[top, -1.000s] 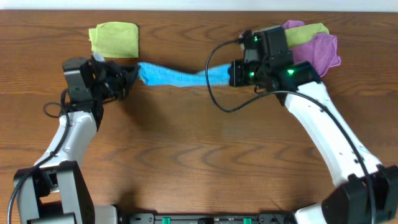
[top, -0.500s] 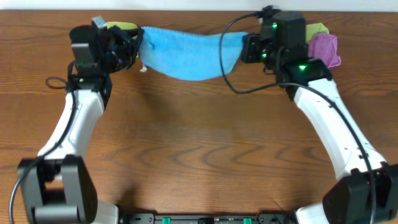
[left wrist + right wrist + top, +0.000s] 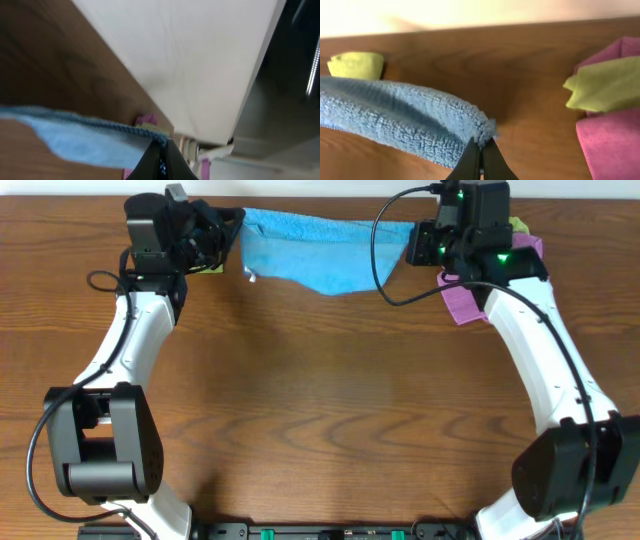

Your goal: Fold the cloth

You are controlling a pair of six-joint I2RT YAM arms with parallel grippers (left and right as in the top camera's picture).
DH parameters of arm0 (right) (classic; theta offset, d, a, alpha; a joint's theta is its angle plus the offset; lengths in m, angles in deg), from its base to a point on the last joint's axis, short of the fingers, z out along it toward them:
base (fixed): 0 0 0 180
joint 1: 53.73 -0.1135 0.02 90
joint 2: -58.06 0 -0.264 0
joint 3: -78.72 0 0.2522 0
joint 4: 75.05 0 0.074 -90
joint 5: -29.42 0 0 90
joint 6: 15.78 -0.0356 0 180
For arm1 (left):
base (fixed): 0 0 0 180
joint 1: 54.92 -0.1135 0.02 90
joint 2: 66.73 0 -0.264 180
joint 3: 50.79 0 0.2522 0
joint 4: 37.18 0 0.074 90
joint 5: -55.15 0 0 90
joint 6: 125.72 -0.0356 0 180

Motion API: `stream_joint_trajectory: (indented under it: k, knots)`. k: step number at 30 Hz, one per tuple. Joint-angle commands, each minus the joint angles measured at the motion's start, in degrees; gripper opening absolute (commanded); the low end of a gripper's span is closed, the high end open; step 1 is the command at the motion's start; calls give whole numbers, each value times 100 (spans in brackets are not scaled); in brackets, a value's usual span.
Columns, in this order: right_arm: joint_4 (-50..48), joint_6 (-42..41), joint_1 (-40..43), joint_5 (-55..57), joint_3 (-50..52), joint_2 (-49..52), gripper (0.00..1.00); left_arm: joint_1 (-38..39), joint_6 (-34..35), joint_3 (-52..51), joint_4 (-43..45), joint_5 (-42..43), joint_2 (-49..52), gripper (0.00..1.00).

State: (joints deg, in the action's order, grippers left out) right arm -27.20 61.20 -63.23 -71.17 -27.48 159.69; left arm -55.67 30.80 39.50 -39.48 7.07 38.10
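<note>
The sky-blue cloth [image 3: 320, 250] hangs stretched between my two grippers above the far edge of the table, its lower edge sagging and a small white tag at its lower left. My left gripper [image 3: 234, 222] is shut on the cloth's left corner; the left wrist view shows the cloth [image 3: 85, 137] running from the pinched jaws [image 3: 162, 150]. My right gripper [image 3: 408, 242] is shut on the right corner; the right wrist view shows the textured cloth [image 3: 405, 117] pinched between the fingertips [image 3: 482, 145].
A purple cloth [image 3: 460, 298] with a yellow-green cloth [image 3: 605, 90] on it lies at the far right, under my right arm. Another yellow-green cloth [image 3: 356, 65] lies at the far left, mostly hidden by my left gripper in the overhead view. A pale wall stands behind the table.
Both grippers have lifted and carried the cloth toward the table's far edge. The cloth went from a bunched strip to a spread, hanging sheet.
</note>
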Motion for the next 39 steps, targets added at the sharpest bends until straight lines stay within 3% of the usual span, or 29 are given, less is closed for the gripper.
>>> stream_joint_trajectory:
  k: [1, 7, 17, 28, 39]
  knots:
    - [439, 205, 42, 17, -142, -28, 1, -140, -520, 122, -372, 647, -39, 6]
    - [1543, 330, -59, -105, -140, -28, 1, -247, -1576, 122, -1655, 1178, -81, 6]
    - [2277, 507, -426, -308, -31, -26, 1, -341, -3506, 122, -4142, 909, -251, 6]
    - [2468, 608, -608, -343, 573, -28, 1, -374, -4789, 120, -5930, 527, -402, 6]
    - [2385, 686, -673, -553, 1200, -90, 1, -382, -5598, 31, -6830, 236, -402, 6]
